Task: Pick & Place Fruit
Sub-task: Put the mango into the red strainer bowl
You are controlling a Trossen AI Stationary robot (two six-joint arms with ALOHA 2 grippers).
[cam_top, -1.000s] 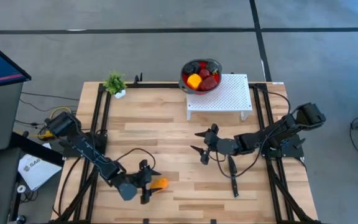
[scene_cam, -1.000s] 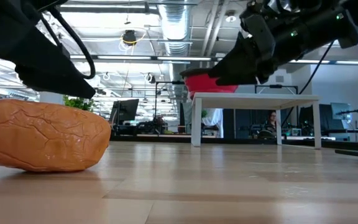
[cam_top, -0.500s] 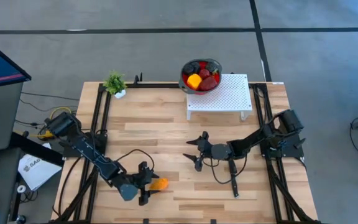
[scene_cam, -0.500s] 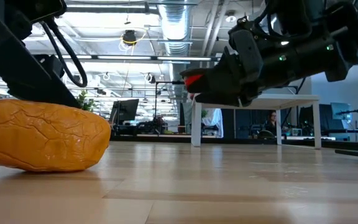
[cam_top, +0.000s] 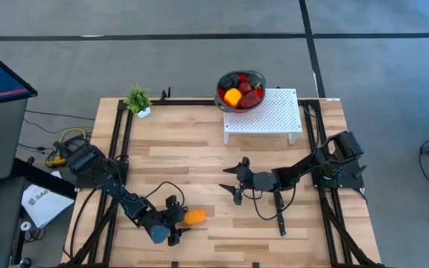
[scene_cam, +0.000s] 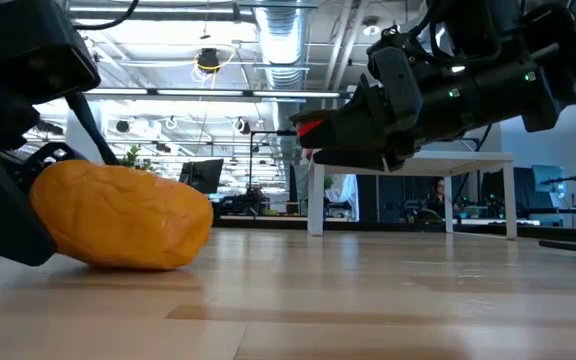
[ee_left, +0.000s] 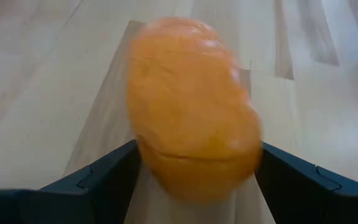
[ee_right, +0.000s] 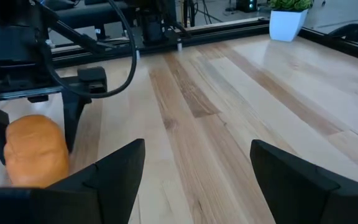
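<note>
One orange fruit (cam_top: 194,217) lies on its side on the wooden table near the near edge. It also shows in the low view (scene_cam: 123,215) and fills the left wrist view (ee_left: 194,106). My left gripper (cam_top: 179,220) is open at table height, with a finger close on each side of the fruit. My right gripper (cam_top: 232,182) hovers open over mid-table, to the right of the fruit, and holds nothing. The other fruit, yellow, dark red and purple-black, sits in the red bowl (cam_top: 261,80) at the far edge. My left gripper comes slanting down from the table's left. Its fingers (ee_left: 104,183) stand close along both long sides of the orange fruit's near half (ee_left: 191,168), which rests on the table. I cannot tell whether the fingers touch it.
The bowl stands on the far left corner of a white perforated stand (cam_top: 270,112). A black-handled knife (cam_top: 279,212) lies on the table near the right arm. A small potted plant (cam_top: 138,99) is at the far left corner. Bare wood lies between the two grippers.
My right gripper moved toward the table's left and near edge and came lower, then held still. My left arm reached a little farther along the table. The orange fruit shifted slightly toward the right and far side and turned between the fingers.
</note>
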